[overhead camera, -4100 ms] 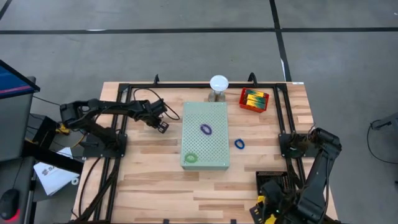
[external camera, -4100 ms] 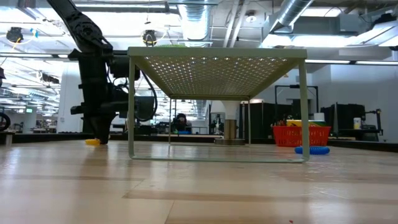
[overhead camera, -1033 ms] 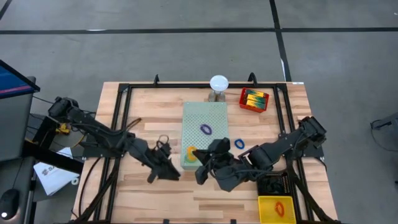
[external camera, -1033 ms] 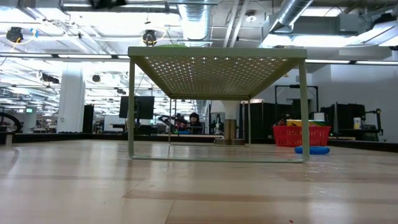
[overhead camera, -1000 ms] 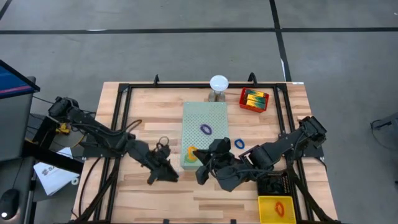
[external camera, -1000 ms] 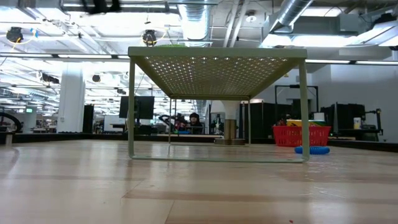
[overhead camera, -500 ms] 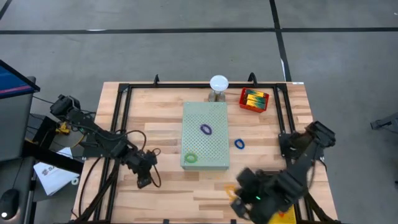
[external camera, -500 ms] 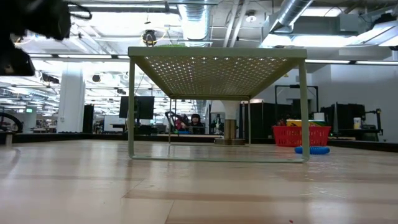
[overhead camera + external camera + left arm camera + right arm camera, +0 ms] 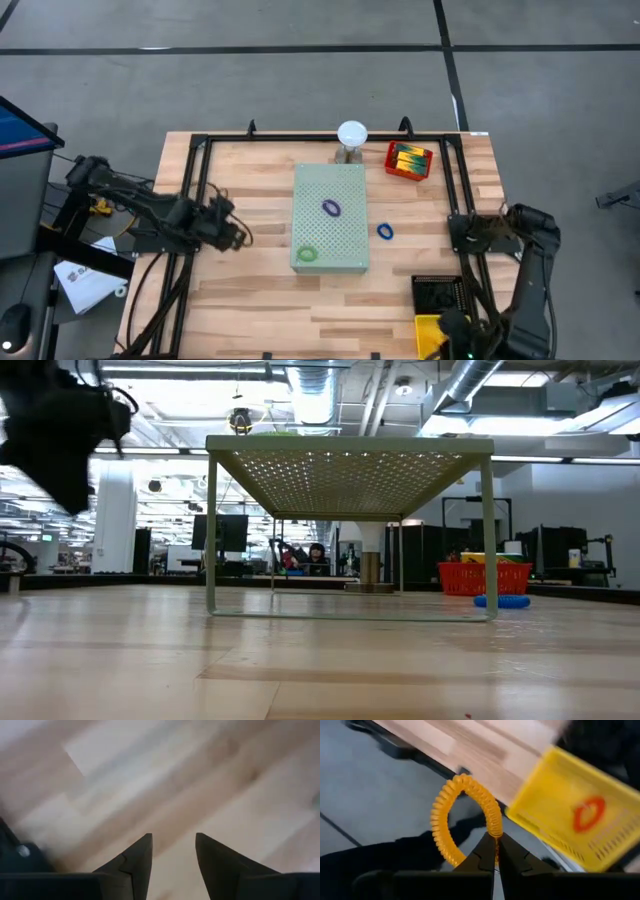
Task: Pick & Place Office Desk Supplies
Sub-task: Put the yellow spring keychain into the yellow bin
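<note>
Coil hung pinched in your shut right gripper beside the yellow bin, poised for dropping; left gripper half open, empty.

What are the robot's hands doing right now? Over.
Right gripper shut on orange coil band, beside yellow bin. Left gripper open, empty, over bare wood. Nothing blocking.
</note>
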